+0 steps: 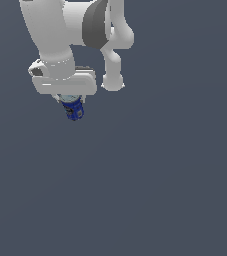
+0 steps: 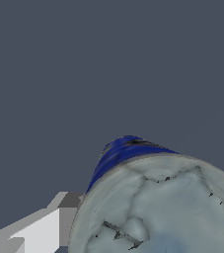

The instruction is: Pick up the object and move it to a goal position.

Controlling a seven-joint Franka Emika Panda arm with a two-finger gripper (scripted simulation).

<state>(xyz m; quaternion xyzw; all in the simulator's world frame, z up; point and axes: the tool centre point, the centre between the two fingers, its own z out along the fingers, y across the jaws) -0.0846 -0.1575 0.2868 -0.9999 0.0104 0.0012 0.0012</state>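
Exterior view, left to right: our arm (image 1: 60, 30) fills the upper left, with the gripper (image 1: 71, 102) hanging below the wrist at about 10 o'clock from frame centre. The can (image 1: 74, 110) sticks out beneath it at 6 o'clock from the hand, tilted a bit, blue body showing, pale top tucked up between the jaws. Everything else is flat grey; we see no goal marker.

Wrist view: one finger (image 2: 39, 230) is at 8 o'clock, and the can (image 2: 158, 207) fills 5 o'clock, its whitish cracked top pressed close to the lens with a blue side behind.

The fingers look clamped on the can, though the contact itself is hidden in both views.

We judge the step is carrying to the goal. To do it well, keep the squeeze steady, move smoothly, and avoid fast wrist turns, since the can sits tilted and could slip.

No containers in view, so nothing to report inside any.
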